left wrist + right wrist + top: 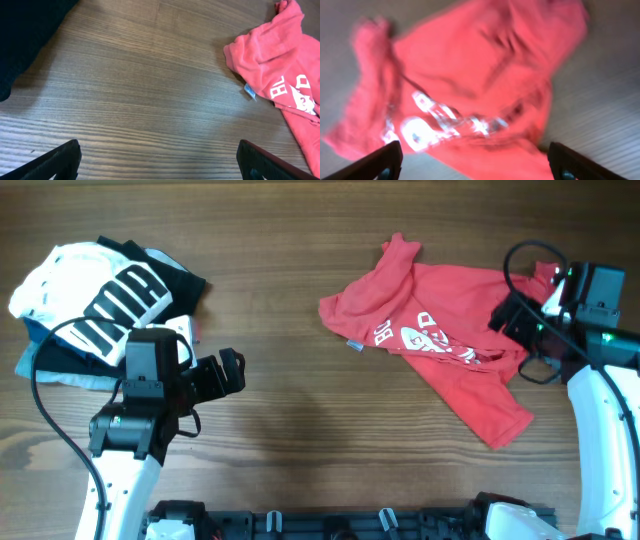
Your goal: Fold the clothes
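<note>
The red T-shirt (440, 340) lies crumpled on the wooden table at the right, white lettering and a round logo showing, a small white tag at its left edge. It also shows in the left wrist view (280, 65) and, blurred, in the right wrist view (480, 90). My right gripper (512, 318) hovers over the shirt's right part, open and empty; its fingertips (475, 160) are wide apart. My left gripper (228, 372) is open and empty over bare wood, left of the shirt; its fingers (160, 160) are spread wide.
A pile of other garments stands at the far left: a white one with bold black stripes (90, 290) on top of black (170, 275) and light blue ones. The black garment's edge shows in the left wrist view (25, 35).
</note>
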`<state>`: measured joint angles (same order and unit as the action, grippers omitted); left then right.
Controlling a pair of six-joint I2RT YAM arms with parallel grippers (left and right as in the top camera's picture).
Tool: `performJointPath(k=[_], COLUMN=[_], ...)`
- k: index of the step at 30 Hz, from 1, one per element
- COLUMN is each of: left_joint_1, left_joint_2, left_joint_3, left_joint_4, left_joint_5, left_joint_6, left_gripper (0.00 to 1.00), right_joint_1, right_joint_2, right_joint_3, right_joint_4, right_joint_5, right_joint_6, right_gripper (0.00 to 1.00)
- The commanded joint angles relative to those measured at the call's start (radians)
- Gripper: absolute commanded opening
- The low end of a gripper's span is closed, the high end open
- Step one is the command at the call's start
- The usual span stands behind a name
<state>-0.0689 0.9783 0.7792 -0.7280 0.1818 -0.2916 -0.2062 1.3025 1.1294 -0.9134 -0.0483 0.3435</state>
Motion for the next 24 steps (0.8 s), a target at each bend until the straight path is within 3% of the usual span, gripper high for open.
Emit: performJointPath(k=[1, 3, 12, 13, 14, 15, 16, 17, 21, 24], left_joint_1=[0.008, 0.008, 0.008, 0.008, 0.008, 0.008, 0.008, 0.008, 0.008, 0.008], left_joint_2=[0.0, 0.0, 0.0, 0.0, 0.0, 0.0, 0.0, 0.0, 0.0, 0.0], left_joint_3=[0.014, 0.014, 0.014, 0.014, 0.014, 0.014, 0.014, 0.014, 0.014, 0.014], left_joint_4=[0.0, -0.009, -0.04, -0.04, -0.04, -0.04, -0.04, -0.04, -0.04, -0.04], left_joint_5=[0.009, 0.009, 0.009, 0.009, 0.009, 0.009, 0.008, 0.008, 0.009, 0.009], left_joint_6=[-0.006, -0.006, -0.006, -0.006, -0.006, -0.006, -0.006, -0.006, -0.006, -0.006], left_gripper=[1.0, 1.0, 1.0, 1.0, 1.0, 1.0, 1.0, 1.0, 1.0, 1.0], right_joint_1=[0.002, 0.002, 0.002, 0.004, 0.006, 0.007, 0.007, 0.006, 0.025, 0.15], right_joint_2=[0.023, 0.037, 0.113, 0.118, 0.126, 0.13, 0.134, 0.134, 0.134, 0.134], right_joint_3=[-0.094, -0.19, -0.492, -0.501, -0.506, -0.508, -0.51, -0.511, -0.515, -0.514], right_joint_4=[-0.03, 0.027, 0.332, 0.338, 0.341, 0.341, 0.34, 0.337, 0.325, 0.319], right_joint_5=[0.058, 0.103, -0.07, -0.069, -0.069, -0.075, -0.092, -0.119, -0.299, -0.415], right_joint_6=[-0.035, 0.034, 0.023, 0.022, 0.023, 0.023, 0.022, 0.018, -0.039, -0.046], right_gripper=[0.75, 0.73, 0.73, 0.67, 0.52, 0.28, 0.1, 0.04, 0.04, 0.04])
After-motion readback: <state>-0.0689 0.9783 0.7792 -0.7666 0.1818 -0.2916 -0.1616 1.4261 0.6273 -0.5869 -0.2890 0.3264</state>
